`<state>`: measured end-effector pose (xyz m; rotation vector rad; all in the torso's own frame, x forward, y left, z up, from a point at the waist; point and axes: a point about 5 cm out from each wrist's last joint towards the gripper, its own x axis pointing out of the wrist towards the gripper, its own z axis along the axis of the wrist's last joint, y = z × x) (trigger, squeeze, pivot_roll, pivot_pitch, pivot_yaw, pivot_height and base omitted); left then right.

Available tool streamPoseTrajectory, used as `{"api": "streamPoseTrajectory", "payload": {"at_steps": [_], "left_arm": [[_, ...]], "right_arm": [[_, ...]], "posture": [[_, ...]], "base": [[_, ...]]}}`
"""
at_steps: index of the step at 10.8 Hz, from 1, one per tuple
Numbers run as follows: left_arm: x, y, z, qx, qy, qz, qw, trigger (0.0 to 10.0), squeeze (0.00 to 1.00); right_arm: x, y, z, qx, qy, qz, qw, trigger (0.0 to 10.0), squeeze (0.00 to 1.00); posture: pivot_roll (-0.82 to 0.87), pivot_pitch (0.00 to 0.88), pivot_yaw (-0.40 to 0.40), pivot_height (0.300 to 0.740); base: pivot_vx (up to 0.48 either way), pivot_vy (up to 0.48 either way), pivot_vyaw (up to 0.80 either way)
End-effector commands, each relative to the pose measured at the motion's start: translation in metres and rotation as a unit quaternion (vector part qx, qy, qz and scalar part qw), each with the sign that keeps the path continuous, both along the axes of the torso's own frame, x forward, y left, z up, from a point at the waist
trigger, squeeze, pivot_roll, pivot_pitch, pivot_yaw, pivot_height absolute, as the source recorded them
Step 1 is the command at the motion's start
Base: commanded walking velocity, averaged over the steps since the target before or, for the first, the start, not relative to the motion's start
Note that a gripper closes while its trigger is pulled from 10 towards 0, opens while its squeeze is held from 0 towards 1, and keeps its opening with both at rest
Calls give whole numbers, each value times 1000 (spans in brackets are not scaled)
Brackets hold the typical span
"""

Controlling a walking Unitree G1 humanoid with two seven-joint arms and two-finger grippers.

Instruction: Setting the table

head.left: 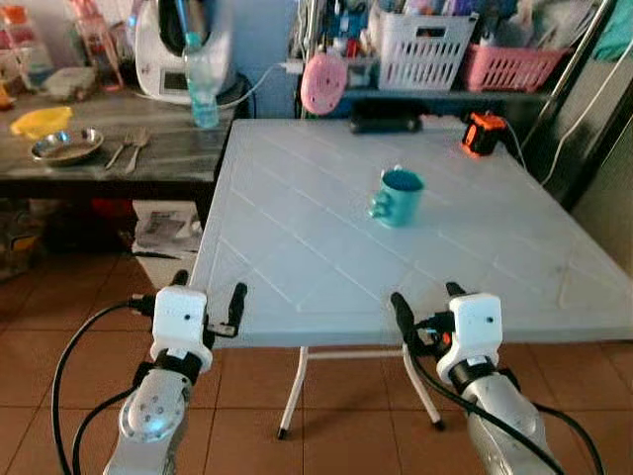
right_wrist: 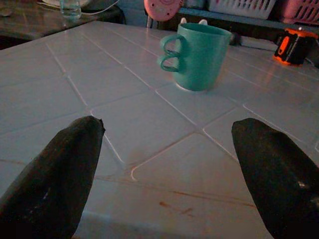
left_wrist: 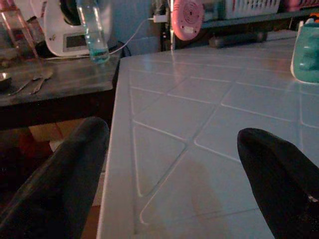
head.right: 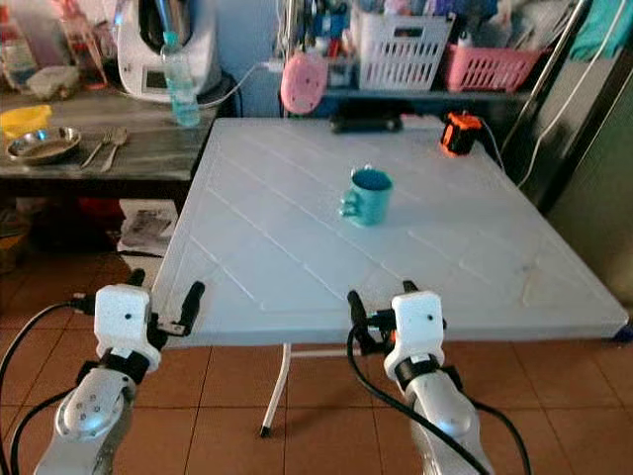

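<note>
A white plastic table [head.left: 297, 237] with raised diagonal ribs stands on a brown tiled floor [head.left: 59, 307], and a teal ceramic mug with a double-loop handle [head.left: 398, 196] stands upright on it, nearer the far edge than the near one and a little toward the right side. The mug is well apart from both grippers.

The left gripper [head.left: 208, 299] hangs at the table's near left corner — its black fingers [left_wrist: 60, 179] spread wide and released, one over the table top and the other out past the left edge. The right gripper [head.left: 427, 302] sits at the near edge, right of the middle, its fingers [right_wrist: 55, 174] likewise spread and holding nothing; in the right wrist view the mug stands straight ahead between them.

At the far right corner lies a small orange and black device [head.left: 484, 133], and a dark flat object [head.left: 386, 122] — hard to identify — rests along the far edge. Just beyond the far edge stands a pink round fan [head.left: 323, 82]. Off the left side is a dark wooden side table [head.left: 168, 148] carrying a steel bowl [head.left: 66, 146], a yellow bowl [head.left: 41, 122], a fork and spoon [head.left: 129, 148], a clear plastic bottle [head.left: 201, 84] and a white kitchen appliance [head.left: 178, 49].
</note>
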<state>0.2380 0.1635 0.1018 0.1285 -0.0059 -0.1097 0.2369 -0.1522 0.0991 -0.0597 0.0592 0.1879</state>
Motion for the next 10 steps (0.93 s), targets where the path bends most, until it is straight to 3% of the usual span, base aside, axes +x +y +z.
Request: {"api": "streamPoseTrajectory", "payload": {"at_steps": [1, 3, 10], "left_arm": [[3, -5, 10, -8, -22, -16, 1000, 10000, 0], [2, -9, 11, -16, -23, -34, 999, 10000, 0], [0, -17, 8, -33, -16, -77, 996, 10000, 0]], "right_arm": [[3, -4, 5, -5, -12, -4, 1000, 10000, 0], [3, -4, 5, -6, -14, -6, 1000, 10000, 0], [2, -5, 4, -8, -14, -14, 1000, 10000, 0]], "posture": [[91, 0, -5, 740], [92, 0, -1, 740], [83, 0, 6, 740]], "base": [[0, 0, 0], [0, 0, 0], [409, 0, 0]]}}
